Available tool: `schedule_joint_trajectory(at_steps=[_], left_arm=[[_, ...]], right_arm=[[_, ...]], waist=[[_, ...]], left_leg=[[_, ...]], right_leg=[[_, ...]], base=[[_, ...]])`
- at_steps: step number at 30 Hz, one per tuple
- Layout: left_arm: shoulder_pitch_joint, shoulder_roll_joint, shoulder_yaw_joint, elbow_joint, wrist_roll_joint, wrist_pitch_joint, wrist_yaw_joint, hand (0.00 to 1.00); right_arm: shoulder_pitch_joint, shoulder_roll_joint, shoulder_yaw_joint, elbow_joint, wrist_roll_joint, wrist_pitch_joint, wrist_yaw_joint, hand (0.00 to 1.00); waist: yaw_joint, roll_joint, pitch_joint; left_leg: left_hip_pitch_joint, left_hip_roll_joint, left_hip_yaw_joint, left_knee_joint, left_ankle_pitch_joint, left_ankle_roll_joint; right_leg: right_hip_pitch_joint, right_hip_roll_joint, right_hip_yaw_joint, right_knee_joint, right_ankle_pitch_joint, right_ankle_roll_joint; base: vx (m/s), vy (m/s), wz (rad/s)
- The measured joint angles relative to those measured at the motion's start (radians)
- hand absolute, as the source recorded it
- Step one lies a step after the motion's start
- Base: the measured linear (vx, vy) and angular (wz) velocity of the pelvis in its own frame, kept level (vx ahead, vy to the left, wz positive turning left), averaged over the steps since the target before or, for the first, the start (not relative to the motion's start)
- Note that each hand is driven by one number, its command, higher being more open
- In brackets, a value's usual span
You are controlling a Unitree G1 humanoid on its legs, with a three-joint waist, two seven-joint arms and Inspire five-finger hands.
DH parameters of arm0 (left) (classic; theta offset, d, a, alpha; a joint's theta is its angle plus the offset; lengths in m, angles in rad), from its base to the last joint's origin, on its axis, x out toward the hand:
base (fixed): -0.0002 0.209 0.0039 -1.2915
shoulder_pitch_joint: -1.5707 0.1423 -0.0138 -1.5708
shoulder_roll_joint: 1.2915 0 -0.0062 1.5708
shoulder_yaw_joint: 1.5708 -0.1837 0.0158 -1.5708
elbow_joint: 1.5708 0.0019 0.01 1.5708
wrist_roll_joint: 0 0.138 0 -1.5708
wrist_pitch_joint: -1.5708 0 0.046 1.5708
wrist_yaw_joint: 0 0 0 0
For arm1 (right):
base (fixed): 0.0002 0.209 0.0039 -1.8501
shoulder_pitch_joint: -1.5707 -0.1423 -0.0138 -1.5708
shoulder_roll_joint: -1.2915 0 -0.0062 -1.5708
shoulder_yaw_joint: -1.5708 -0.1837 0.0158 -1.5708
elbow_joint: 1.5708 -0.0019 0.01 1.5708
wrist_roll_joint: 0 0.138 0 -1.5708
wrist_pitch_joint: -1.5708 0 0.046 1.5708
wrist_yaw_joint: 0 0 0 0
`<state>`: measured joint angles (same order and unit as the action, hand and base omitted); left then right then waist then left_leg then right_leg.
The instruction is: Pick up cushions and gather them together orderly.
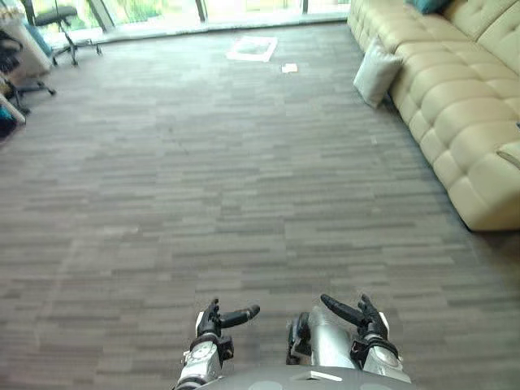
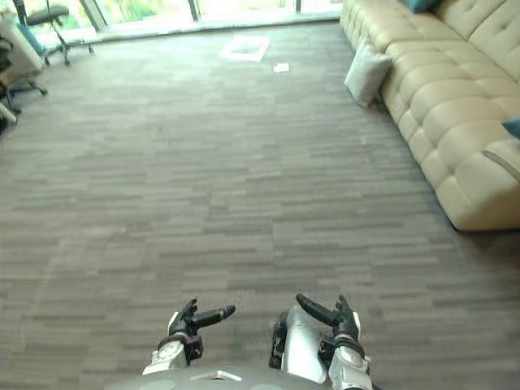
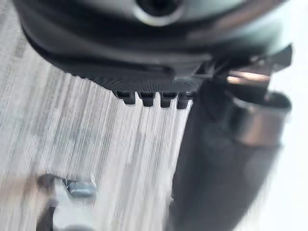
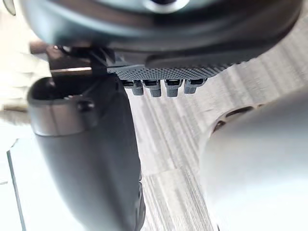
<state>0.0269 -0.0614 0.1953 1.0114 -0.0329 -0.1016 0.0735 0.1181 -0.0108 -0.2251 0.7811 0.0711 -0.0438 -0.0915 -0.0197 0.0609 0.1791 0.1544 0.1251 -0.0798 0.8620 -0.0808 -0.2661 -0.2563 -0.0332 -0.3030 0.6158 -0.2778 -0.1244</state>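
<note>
A white cushion point(image 1: 376, 73) leans on the floor against the front of a beige sofa point(image 1: 455, 97) at the far right. A teal cushion point(image 1: 426, 5) lies on the sofa's far end, and another teal one point(image 2: 513, 127) shows at the right edge of the seat. My left hand point(image 1: 218, 319) and right hand point(image 1: 361, 315) hang low at the bottom of the head views, far from the cushions. Both are open, fingers straight, holding nothing.
Grey carpet covers the wide floor between me and the sofa. A white square outline and a small paper point(image 1: 289, 68) lie near the far windows. Office chairs point(image 1: 58, 23) stand at the far left.
</note>
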Motion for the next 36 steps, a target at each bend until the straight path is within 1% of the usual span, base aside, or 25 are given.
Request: schedule_joint_trajectory(at_steps=[1, 2, 3, 4, 6, 8, 9, 11, 13, 15, 16, 18, 19, 20, 22, 23, 25, 28, 29, 30, 31, 32, 33, 34, 36], left_arm=[[0.001, -0.002, 0.032, -0.024, -0.001, 0.001, 0.007, 1.0], [0.005, -0.001, 0.062, -0.06, -0.003, -0.001, 0.014, 1.0], [0.008, 0.002, 0.065, -0.072, -0.005, -0.002, 0.015, 1.0], [0.016, 0.012, 0.065, -0.09, -0.006, -0.008, 0.015, 1.0], [0.021, 0.016, 0.066, -0.113, -0.006, -0.022, 0.015, 1.0], [0.022, 0.016, 0.073, -0.127, -0.006, -0.023, 0.016, 1.0], [0.022, 0.015, 0.102, -0.125, -0.006, -0.029, 0.016, 1.0], [0.036, 0.03, 0.109, -0.117, -0.007, -0.028, 0.028, 1.0], [0.039, 0.027, 0.128, -0.115, -0.042, -0.028, 0.031, 1.0], [0.031, 0.031, 0.131, -0.112, -0.054, -0.024, 0.03, 1.0], [0.038, 0.051, 0.131, -0.102, -0.053, -0.023, 0.024, 1.0], [0.025, 0.089, 0.128, -0.091, -0.046, -0.02, 0.024, 1.0], [0.016, 0.105, 0.126, -0.079, -0.042, -0.018, 0.028, 1.0], [0.003, 0.11, 0.125, -0.051, -0.041, -0.01, 0.03, 1.0], [-0.001, 0.109, 0.122, -0.026, -0.041, 0.005, 0.038, 1.0], [0.011, 0.107, 0.082, -0.022, -0.041, 0.004, 0.047, 1.0], [0.024, 0.104, 0.041, -0.021, -0.038, 0.001, 0.047, 1.0], [0.027, 0.107, 0.022, -0.018, -0.035, 0.002, 0.044, 1.0], [0.026, 0.107, 0.02, -0.014, -0.034, 0.002, 0.042, 1.0], [0.025, 0.109, 0.02, -0.011, -0.033, 0.002, 0.037, 1.0], [0.025, 0.101, 0.016, 0.008, -0.031, 0.003, 0.033, 1.0], [0.019, 0.088, 0.005, 0.011, -0.02, 0.001, 0.02, 1.0], [0.019, 0.087, 0.004, 0.01, -0.017, 0.0, 0.018, 1.0], [0.019, 0.074, 0.006, -0.003, 0.0, -0.004, 0.007, 1.0], [0.02, 0.068, 0.009, -0.005, 0.007, -0.008, 0.006, 1.0]], right_arm=[[-0.01, -0.001, 0.003, 0.01, 0.002, 0.006, -0.007, 1.0], [-0.009, 0.002, 0.014, 0.029, 0.01, 0.011, -0.009, 1.0], [-0.007, 0.005, 0.018, 0.037, 0.01, 0.012, -0.009, 1.0], [-0.003, 0.009, 0.032, 0.052, 0.011, 0.015, -0.01, 1.0], [-0.002, 0.004, 0.059, 0.061, 0.011, 0.021, -0.014, 1.0], [-0.003, 0.004, 0.072, 0.061, 0.011, 0.022, -0.018, 1.0], [-0.008, 0.011, 0.074, 0.063, 0.011, 0.025, -0.021, 1.0], [-0.01, 0.018, 0.092, 0.065, 0.01, 0.023, -0.024, 1.0], [-0.004, 0.019, 0.098, 0.067, 0.009, 0.022, -0.024, 1.0], [0.013, 0.021, 0.087, 0.079, 0.008, 0.028, -0.027, 1.0], [0.038, 0.036, 0.085, 0.082, 0.004, 0.033, -0.027, 1.0], [0.046, 0.054, 0.08, 0.09, -0.004, 0.041, -0.027, 1.0], [0.044, 0.065, 0.08, 0.089, -0.011, 0.042, -0.024, 1.0], [0.039, 0.065, 0.077, 0.089, -0.013, 0.042, -0.021, 1.0], [0.028, 0.056, 0.083, 0.079, -0.027, 0.043, -0.012, 1.0], [0.03, 0.038, 0.089, 0.052, -0.034, 0.028, -0.006, 1.0], [0.028, 0.032, 0.088, 0.023, -0.035, 0.014, -0.007, 1.0], [0.018, 0.03, 0.087, 0.019, -0.035, 0.002, -0.007, 1.0], [0.016, 0.027, 0.087, 0.021, -0.034, 0.002, -0.008, 1.0], [0.02, 0.026, 0.085, 0.02, -0.034, 0.003, -0.007, 1.0], [0.019, 0.016, 0.075, 0.033, -0.029, 0.006, -0.004, 1.0], [-0.008, 0.005, 0.041, 0.049, -0.032, 0.012, -0.013, 1.0], [-0.01, 0.004, 0.039, 0.049, -0.032, 0.012, -0.015, 1.0], [-0.011, 0.008, 0.028, 0.053, -0.032, 0.013, -0.02, 1.0], [0.005, 0.017, 0.032, 0.055, -0.032, 0.013, -0.017, 1.0]], waist=[[0.007, 0.008, 0.013], [0.015, -0.017, 0.03], [0.017, -0.027, 0.032], [0.022, -0.044, 0.03], [0.036, -0.048, 0.028], [0.051, -0.048, 0.032], [0.072, -0.051, 0.041], [0.079, -0.055, 0.048], [0.087, -0.057, 0.046], [0.109, -0.073, 0.035], [0.112, -0.109, 0.007], [0.108, -0.176, -0.006], [0.102, -0.197, -0.004], [0.094, -0.197, -0.001], [0.09, -0.187, 0.006], [0.075, -0.153, 0.014], [0.065, -0.126, 0.007], [0.064, -0.128, 0.009], [0.06, -0.129, 0.01], [0.056, -0.133, 0.012], [0.047, -0.123, 0.014], [0.05, -0.094, 0.015], [0.049, -0.092, 0.016], [0.04, -0.087, 0.018], [0.038, -0.089, 0.006]], left_leg=[[-0.11, 0.026, 0.025, 0.212, -0.001, 0.004], [-0.205, 0.036, 0.078, 0.331, -0.008, 0.015], [-0.237, 0.04, 0.104, 0.343, -0.012, 0.02], [-0.307, 0.051, 0.16, 0.327, -0.032, 0.066], [-0.392, 0.066, 0.245, 0.185, -0.08, 0.149], [-0.438, 0.061, 0.296, -0.024, -0.105, 0.191], [-0.454, 0.04, 0.298, -0.251, -0.101, 0.2], [-0.47, 0.018, 0.281, -0.471, -0.061, 0.201], [-0.509, -0.001, 0.285, -0.565, -0.026, 0.218], [-0.521, -0.031, 0.289, -0.522, 0.089, 0.321], [-0.516, -0.062, 0.299, -0.486, 0.165, 0.362], [-0.479, -0.112, 0.325, -0.449, 0.088, 0.342], [-0.429, -0.135, 0.317, -0.455, 0.03, 0.304], [-0.378, -0.145, 0.307, -0.468, -0.005, 0.312], [-0.289, -0.149, 0.305, -0.496, -0.04, 0.312], [-0.166, -0.141, 0.286, -0.546, -0.085, 0.317], [-0.059, -0.108, 0.271, -0.601, -0.128, 0.29], [0.069, -0.072, 0.26, -0.66, -0.177, 0.258], [0.106, -0.066, 0.252, -0.674, -0.199, 0.24], [0.133, -0.068, 0.237, -0.679, -0.223, 0.219], [0.165, -0.056, 0.214, -0.68, -0.242, 0.201], [0.165, -0.063, 0.169, -0.691, -0.228, 0.213], [0.163, -0.066, 0.166, -0.693, -0.222, 0.217], [0.156, -0.08, 0.157, -0.696, -0.164, 0.223], [0.163, -0.072, 0.135, -0.674, -0.105, 0.21]], right_leg=[[0.088, 0.037, -0.001, -0.063, -0.005, -0.002], [0.195, 0.056, 0.004, -0.145, -0.006, -0.002], [0.231, 0.06, 0.005, -0.176, -0.006, -0.002], [0.303, 0.071, 0.016, -0.244, -0.004, -0.001], [0.393, 0.089, 0.039, -0.346, 0.013, -0.004], [0.463, 0.1, 0.076, -0.401, 0.013, -0.003], [0.518, 0.103, 0.126, -0.432, 0.006, 0.01], [0.577, 0.103, 0.181, -0.456, -0.012, 0.04], [0.632, 0.097, 0.225, -0.49, -0.058, 0.065], [0.666, 0.063, 0.272, -0.466, -0.099, 0.107], [0.644, 0.016, 0.29, -0.368, -0.11, 0.126], [0.533, -0.055, 0.285, -0.069, -0.072, 0.15], [0.417, -0.079, 0.278, 0.199, 0.111, 0.125], [0.336, -0.108, 0.273, 0.365, 0.14, 0.132], [0.269, -0.133, 0.26, 0.479, 0.097, 0.126], [0.198, -0.137, 0.23, 0.512, 0.045, 0.127], [0.071, -0.122, 0.179, 0.463, 0.009, 0.144], [-0.066, -0.106, 0.097, 0.19, 0.01, 0.142], [-0.085, -0.098, 0.099, 0.058, 0.034, 0.157], [-0.091, -0.089, 0.109, -0.037, 0.114, 0.152], [-0.056, -0.082, 0.09, -0.037, 0.164, 0.064], [-0.048, -0.077, 0.082, 0.0, 0.135, 0.057], [-0.047, -0.078, 0.082, 0.005, 0.133, 0.055], [-0.041, -0.088, 0.081, 0.052, 0.115, 0.031], [0.002, -0.089, 0.075, 0.045, 0.074, 0.038]], base=[[0.6, -0.25, -0.2], [0.49, -0.19, -0.17], [0.48, -0.184, -0.16], [0.49, -0.177, -0.18], [0.49, -0.132, -0.32], [0.53, -0.026, -0.58], [0.56, 0.041, -0.89], [0.62, 0.109, -0.89], [0.61, 0.16, -0.7], [0.79, 0.245, -0.66], [0.75, 0.228, -0.47], [0.75, 0.177, -0.07], [0.88, 0.176, 0.18], [0.7, 0.146, 0.19], [0.58, 0.106, 0.0], [0.62, 0.074, 0.02], [0.68, -0.012, 0.1], [0.53, -0.109, 0.14], [0.8, -0.284, 0.26], [0.72, -0.268, 0.41], [0.73, -0.248, 0.44], [0.6, -0.171, 0.34], [0.5, -0.138, 0.38], [0.31, -0.093, 0.46], [0.34, -0.168, 0.57]])
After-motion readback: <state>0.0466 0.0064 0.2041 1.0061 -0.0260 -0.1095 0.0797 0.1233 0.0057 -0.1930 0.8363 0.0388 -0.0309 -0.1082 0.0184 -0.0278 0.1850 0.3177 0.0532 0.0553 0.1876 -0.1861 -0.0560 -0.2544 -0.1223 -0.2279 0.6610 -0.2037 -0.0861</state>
